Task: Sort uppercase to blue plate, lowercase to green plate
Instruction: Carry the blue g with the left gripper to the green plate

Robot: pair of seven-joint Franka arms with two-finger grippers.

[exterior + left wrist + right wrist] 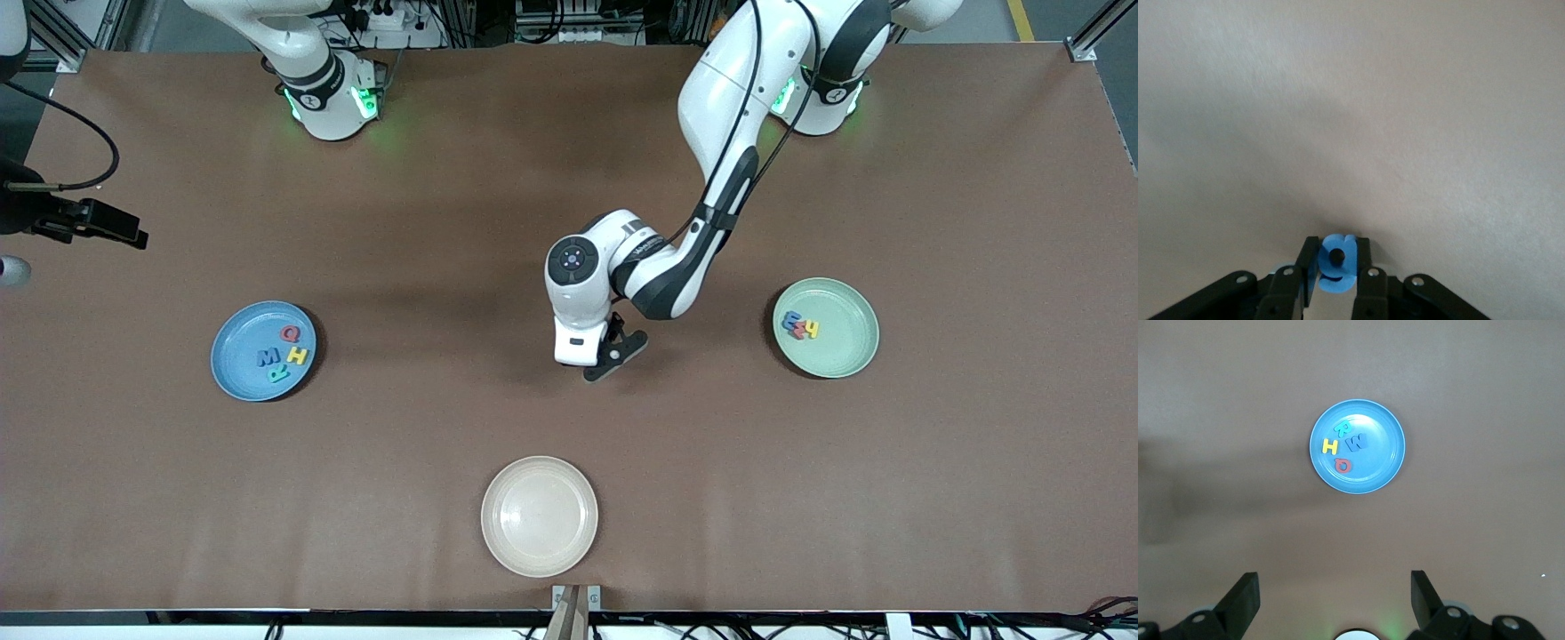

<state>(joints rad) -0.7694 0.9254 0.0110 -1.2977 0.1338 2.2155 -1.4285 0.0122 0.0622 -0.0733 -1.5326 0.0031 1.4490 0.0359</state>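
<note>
My left gripper (613, 356) hangs over the middle of the table, between the two plates. In the left wrist view it (1337, 257) is shut on a blue lowercase g (1341, 275). The blue plate (238, 378) lies toward the right arm's end and holds the uppercase letters: red Q (290, 334), yellow H (298, 356), blue M (268, 357) and teal R (279, 373). The green plate (849, 347) lies toward the left arm's end with a blue m (790, 323), a red letter (799, 331) and a yellow h (810, 330). My right gripper (1336, 587) waits open and empty, high over the table, looking down on the blue plate (1388, 463).
An empty beige plate (540, 516) lies near the table's front edge, nearer to the front camera than my left gripper. Bare brown tabletop (711, 462) lies between the three plates.
</note>
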